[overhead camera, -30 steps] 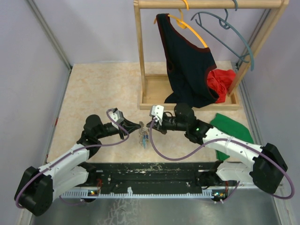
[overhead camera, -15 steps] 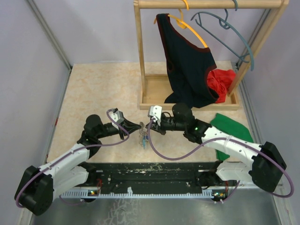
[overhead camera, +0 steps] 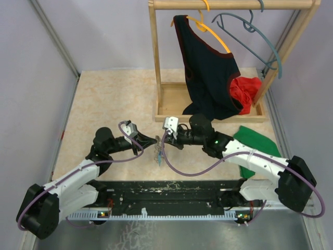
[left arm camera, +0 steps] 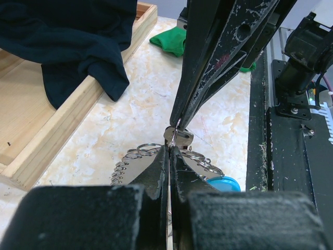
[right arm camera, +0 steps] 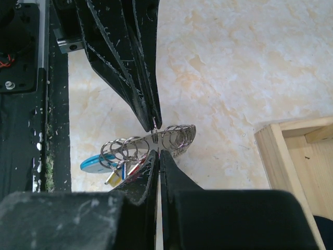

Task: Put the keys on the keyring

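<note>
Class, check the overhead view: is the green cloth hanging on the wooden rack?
No, the green cloth lies on the table, in front of the right end of the wooden rack's base.

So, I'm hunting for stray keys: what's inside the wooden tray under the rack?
The dark top drapes into the wooden tray, with a red cloth bunched at its right end. The left part is bare wood; anything beneath the fabric is covered.

White-shelled arms (overhead camera: 78, 179), black joints (overhead camera: 103, 138) — purple cables (overhead camera: 182, 174), scuffed black jaws.

Silver-grey keyring (right arm camera: 176, 137), beige marbled table (right arm camera: 234, 67)
</note>
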{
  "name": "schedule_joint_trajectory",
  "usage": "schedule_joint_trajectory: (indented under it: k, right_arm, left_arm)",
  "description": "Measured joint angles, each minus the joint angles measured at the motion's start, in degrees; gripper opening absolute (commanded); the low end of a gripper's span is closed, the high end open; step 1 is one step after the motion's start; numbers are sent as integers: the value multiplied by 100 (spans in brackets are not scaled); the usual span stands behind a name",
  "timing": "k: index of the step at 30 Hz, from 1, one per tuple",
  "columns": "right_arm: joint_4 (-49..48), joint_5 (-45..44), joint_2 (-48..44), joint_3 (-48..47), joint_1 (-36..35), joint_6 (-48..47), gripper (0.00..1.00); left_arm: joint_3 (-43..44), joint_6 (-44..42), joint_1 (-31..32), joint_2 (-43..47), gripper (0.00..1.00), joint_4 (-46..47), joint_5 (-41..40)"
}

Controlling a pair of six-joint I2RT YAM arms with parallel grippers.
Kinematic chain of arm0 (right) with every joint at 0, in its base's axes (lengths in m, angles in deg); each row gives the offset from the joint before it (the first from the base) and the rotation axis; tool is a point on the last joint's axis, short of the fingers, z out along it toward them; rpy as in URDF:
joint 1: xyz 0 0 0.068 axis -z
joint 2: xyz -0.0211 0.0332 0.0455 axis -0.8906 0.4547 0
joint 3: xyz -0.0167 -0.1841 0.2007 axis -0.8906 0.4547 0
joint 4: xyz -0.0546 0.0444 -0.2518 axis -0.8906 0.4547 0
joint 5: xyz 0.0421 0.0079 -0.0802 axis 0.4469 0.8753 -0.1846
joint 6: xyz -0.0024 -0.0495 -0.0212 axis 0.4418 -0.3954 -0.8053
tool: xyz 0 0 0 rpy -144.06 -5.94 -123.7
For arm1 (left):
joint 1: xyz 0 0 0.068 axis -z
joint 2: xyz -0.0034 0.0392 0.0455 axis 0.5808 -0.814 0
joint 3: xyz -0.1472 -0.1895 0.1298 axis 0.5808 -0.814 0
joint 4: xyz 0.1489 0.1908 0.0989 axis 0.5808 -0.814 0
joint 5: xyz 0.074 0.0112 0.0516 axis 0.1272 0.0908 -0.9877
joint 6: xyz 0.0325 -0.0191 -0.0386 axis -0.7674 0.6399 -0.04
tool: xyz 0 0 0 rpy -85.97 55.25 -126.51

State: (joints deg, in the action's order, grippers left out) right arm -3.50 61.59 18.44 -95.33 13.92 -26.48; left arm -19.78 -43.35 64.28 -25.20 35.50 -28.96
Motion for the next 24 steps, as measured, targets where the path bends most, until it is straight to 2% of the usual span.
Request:
schedule_joint_trajectory:
  k: [24]
  right_arm:
    - [116,-48,114,-74,-37,61,0]
  left_arm:
    - [0,13,0,-17,1,31,61]
